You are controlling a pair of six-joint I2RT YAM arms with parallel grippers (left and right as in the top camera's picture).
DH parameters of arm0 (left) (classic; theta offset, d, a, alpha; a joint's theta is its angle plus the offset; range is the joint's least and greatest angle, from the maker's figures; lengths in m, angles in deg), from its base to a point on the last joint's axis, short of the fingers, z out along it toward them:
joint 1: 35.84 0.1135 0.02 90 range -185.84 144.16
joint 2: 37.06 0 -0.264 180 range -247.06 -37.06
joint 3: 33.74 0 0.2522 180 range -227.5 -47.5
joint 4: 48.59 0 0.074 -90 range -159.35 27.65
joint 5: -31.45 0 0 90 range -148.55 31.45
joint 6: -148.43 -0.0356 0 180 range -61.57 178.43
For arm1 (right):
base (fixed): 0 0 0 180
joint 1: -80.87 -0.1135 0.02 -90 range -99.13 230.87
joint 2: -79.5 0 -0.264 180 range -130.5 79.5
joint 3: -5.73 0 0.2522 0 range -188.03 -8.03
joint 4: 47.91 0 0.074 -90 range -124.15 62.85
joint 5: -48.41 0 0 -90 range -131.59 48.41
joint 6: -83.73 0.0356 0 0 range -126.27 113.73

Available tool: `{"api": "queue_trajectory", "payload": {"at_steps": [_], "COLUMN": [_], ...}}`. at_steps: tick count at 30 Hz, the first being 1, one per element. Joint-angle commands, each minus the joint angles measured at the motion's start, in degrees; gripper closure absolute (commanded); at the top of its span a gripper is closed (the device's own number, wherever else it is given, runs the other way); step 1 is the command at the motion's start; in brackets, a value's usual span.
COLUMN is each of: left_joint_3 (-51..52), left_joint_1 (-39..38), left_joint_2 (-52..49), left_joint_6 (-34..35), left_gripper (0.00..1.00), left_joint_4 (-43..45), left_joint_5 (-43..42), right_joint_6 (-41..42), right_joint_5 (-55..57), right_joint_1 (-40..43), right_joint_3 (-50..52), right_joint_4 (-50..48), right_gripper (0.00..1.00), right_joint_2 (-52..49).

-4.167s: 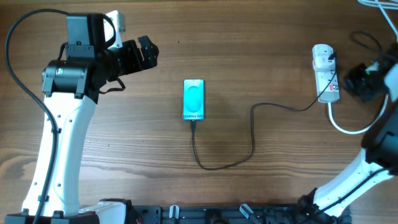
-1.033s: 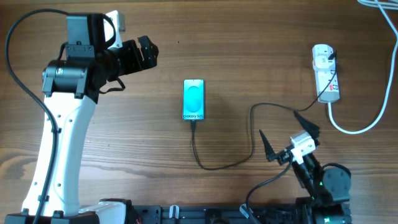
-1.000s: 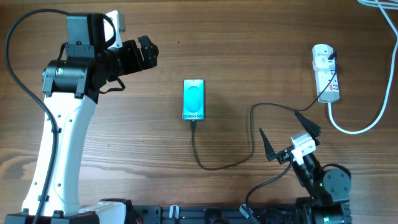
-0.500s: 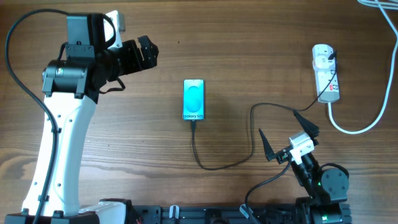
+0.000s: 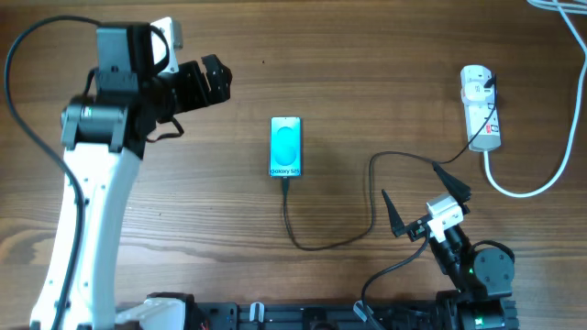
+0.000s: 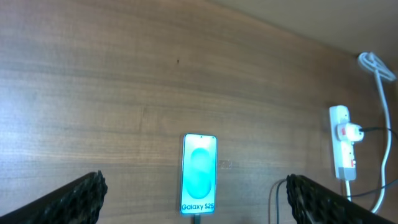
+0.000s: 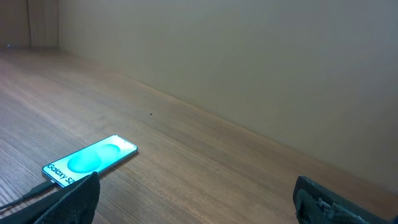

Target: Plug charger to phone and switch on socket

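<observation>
The phone (image 5: 285, 147) lies flat at the table's middle, its turquoise screen lit. The charger (image 5: 330, 240), a thin black cable, meets the phone's foot, loops toward the front and runs right to the socket (image 5: 479, 108), a white strip at the far right. My left gripper (image 5: 215, 78) hovers open, up and to the left of the phone. My right gripper (image 5: 422, 195) stands open near the front, right of the cable loop, holding nothing. In the left wrist view the phone (image 6: 199, 182) shows between dark fingers (image 6: 78, 198), the socket above the right one. The right wrist view shows the phone (image 7: 90, 160) at the left.
A thick white cord (image 5: 537, 183) curves from the socket round the table's right side and up to the back corner. My left arm's white link (image 5: 87, 211) spans the left side. A black frame (image 5: 303, 316) runs along the front edge.
Since four seconds ago my right arm has drawn back from the socket to the front of the table. In the last second only the left arm has shifted slightly.
</observation>
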Motion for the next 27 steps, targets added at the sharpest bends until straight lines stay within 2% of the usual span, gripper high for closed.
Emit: {"api": "queue_trajectory", "payload": {"at_steps": [1,7,16,21,27], "left_joint_3": [9.27,36.15,71.17,81.26,83.8], "left_joint_1": [-1.07,1.36,3.15,3.13,3.15], "left_joint_2": [10.29,31.87,61.61,72.08,77.55], "left_joint_6": [-0.35,-0.35,-0.33,-0.31,-0.33], "left_gripper": [0.0,0.0,0.0,0.0,0.0], "left_joint_4": [7.23,25.35,46.4,49.05,46.18], "left_joint_5": [2.19,2.99,2.99,2.97,4.76], "right_joint_6": [-0.52,-0.52,-0.52,-0.52,-0.52], "right_joint_5": [-0.9,-0.9,-0.9,-0.87,-0.9], "right_joint_1": [-0.33,-0.33,-0.33,-0.33,-0.33], "right_joint_3": [0.26,0.26,0.26,0.26,0.26], "right_joint_4": [-0.31,-0.33,-0.33,-0.31,-0.33], "right_gripper": [0.0,0.0,0.0,0.0,0.0], "right_joint_2": [0.63,0.63,0.63,0.63,0.63]}}
